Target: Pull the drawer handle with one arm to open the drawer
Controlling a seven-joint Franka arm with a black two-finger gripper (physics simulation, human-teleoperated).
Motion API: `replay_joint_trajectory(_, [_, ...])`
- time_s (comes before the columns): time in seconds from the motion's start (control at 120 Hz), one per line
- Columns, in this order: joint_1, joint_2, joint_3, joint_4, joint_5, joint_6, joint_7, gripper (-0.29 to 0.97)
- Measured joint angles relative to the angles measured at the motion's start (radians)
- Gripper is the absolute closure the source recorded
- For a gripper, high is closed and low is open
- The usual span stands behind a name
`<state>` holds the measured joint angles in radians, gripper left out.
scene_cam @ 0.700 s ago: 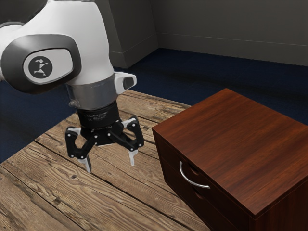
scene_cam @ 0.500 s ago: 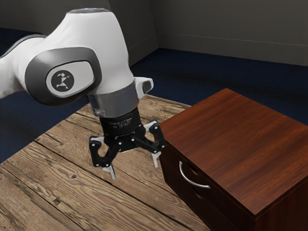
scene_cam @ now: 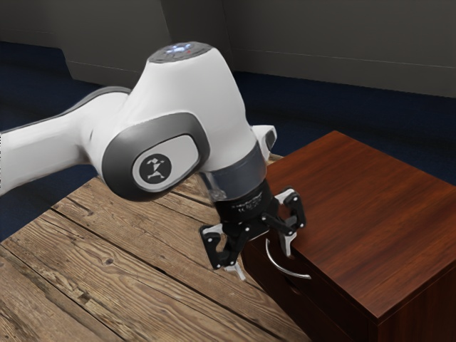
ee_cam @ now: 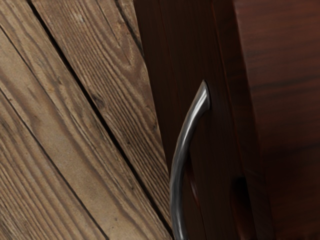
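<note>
"So, how is the gripper (scene_cam: 261,258) set?"

"Spread wide, gripping nothing. It is black, jointed linkage ending in pale tips, and it points down, tilted a little toward the cabinet."

"What lies closest to it?"

"The handle (ee_cam: 181,155), right under the hand. It is a slim bow of dull grey metal, smooth with a faint sheen, standing off the wood behind it. From the side, its far end shows between the two fingers (scene_cam: 288,244). Whether either one touches it I cannot tell."

"And behind the handle?"

"The drawer (ee_cam: 160,75), a flat panel of dark reddish-brown wood with fine, straight grain. A dark oval hollow sits in it behind the bow. As far as I can see the front lies level with the cabinet's face, so the inside is hidden and I cannot tell what it holds."

"Around that?"

"The cabinet (scene_cam: 370,214), a square-edged box of the same polished wood, stretches away from the gripper, and its flat top catches a soft gleam. One finger hangs before the drawer face. The other hangs out over the table (scene_cam: 107,249), just off the cabinet's corner. That table is rough, weathered planks, pale brown and knotted, with dark gaps between the boards."

"Farther off?"

"Above the gripper is the arm (scene_cam: 178,128), rounded white shells with a grey panel. Beyond everything are a dark blue floor (scene_cam: 356,107) and a plain grey wall (scene_cam: 342,35)."
</note>
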<state>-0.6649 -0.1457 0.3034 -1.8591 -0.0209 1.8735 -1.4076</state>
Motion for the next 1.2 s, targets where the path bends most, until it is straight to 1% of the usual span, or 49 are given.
replay_joint_trajectory(0.167, [-0.004, -0.055, 0.001, -0.085, 0.013, 0.062, -0.054, 0.01])
replay_joint_trajectory(0.492, [-0.002, -0.106, -0.002, -0.136, 0.048, 0.116, -0.136, 0.01])
replay_joint_trajectory(0.783, [-0.007, -0.123, -0.003, -0.184, 0.052, 0.140, -0.184, 0.00])
replay_joint_trajectory(1.2, [-0.006, -0.122, -0.004, -0.204, 0.051, 0.161, -0.218, 0.01])
